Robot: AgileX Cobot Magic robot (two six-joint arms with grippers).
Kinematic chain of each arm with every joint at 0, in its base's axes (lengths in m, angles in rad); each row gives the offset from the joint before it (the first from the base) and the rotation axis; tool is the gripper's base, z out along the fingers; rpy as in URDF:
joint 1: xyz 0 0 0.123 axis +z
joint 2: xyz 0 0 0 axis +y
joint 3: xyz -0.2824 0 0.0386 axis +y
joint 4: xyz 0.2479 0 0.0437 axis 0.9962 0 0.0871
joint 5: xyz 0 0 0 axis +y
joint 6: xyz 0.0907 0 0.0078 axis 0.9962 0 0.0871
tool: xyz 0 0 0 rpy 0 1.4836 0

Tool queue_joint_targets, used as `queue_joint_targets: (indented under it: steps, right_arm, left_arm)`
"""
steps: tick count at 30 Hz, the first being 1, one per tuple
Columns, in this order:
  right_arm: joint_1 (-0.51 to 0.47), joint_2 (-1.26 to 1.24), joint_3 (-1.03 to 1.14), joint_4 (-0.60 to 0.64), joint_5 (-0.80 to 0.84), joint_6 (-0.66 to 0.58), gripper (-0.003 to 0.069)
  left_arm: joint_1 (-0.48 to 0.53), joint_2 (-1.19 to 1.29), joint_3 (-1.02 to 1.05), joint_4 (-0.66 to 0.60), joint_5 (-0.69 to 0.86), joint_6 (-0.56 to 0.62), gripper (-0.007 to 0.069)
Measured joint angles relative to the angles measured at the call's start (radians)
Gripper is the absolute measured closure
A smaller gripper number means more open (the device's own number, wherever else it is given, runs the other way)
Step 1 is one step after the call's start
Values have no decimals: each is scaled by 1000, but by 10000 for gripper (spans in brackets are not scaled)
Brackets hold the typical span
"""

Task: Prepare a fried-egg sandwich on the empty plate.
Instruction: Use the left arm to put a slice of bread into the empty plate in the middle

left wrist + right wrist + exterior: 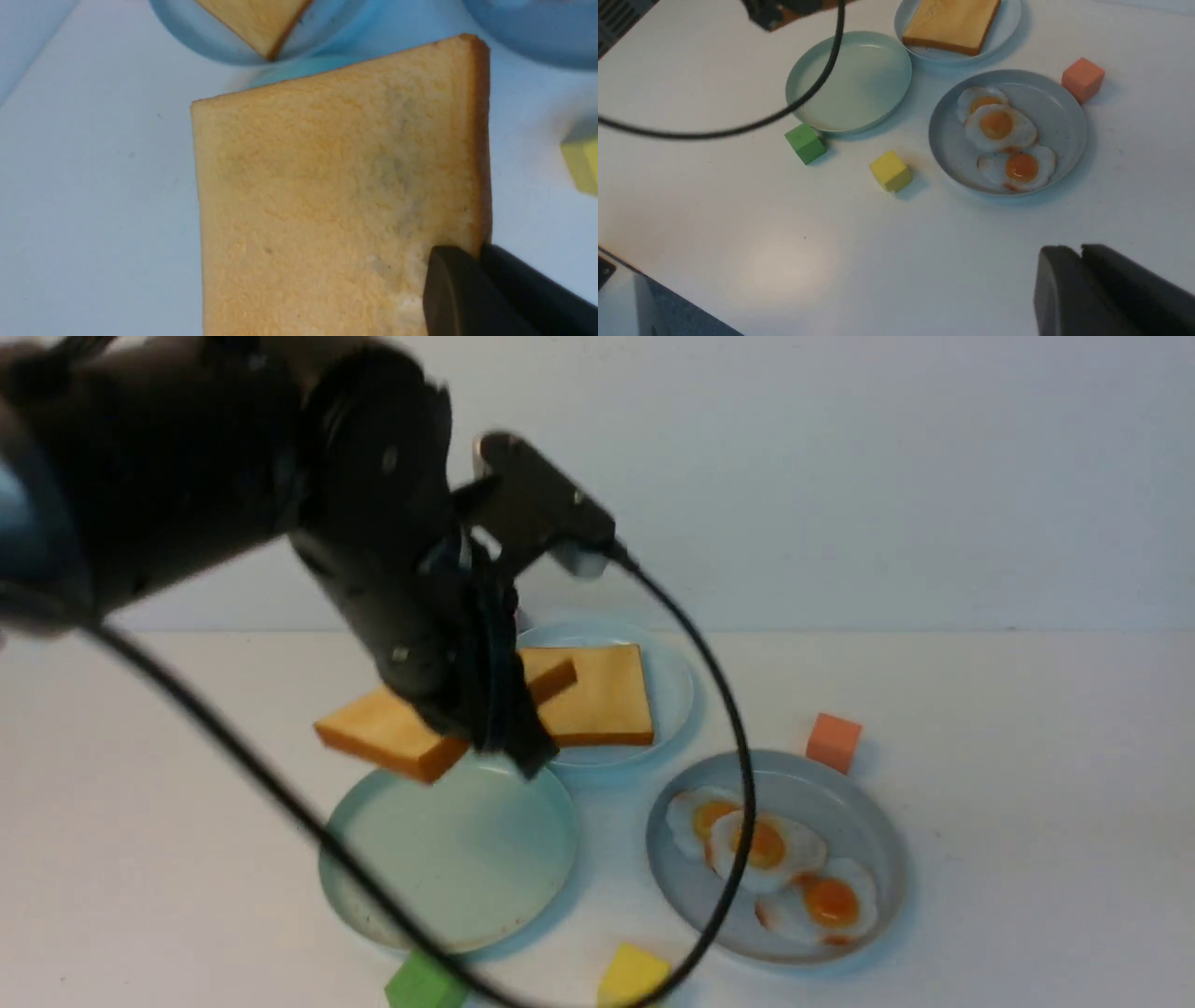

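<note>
My left end effector [509, 747] is clenched on one edge of a toast slice [383, 733], which hangs tilted in the air by the far rim of the mint-green plate [467, 859]. To place it well, I'd bring it over the plate's centre, level it, and lower it until it lies flat before letting go, because an edge grip may let it swing. My right end effector [1078, 254] looks closed on nothing.

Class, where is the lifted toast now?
Front view, left of centre: the left gripper holds the toast above the mint plate, by its far rim, near the blue plate.
</note>
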Motion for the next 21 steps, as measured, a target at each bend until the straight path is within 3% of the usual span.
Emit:
queue_joint_targets:
  steps: [6,12,21]
  right_arm:
    - [0,0,0,0,-13,-3,575]
    - [0,0,0,1,-12,-3,572]
    - [0,0,0,52,30,-3,566]
  left_arm:
    - [-16,-9,213,47,-170,-10,613]
    - [-16,54,248,140,-314,-16,613]
    - [-16,162,248,293,-338,-161,606]
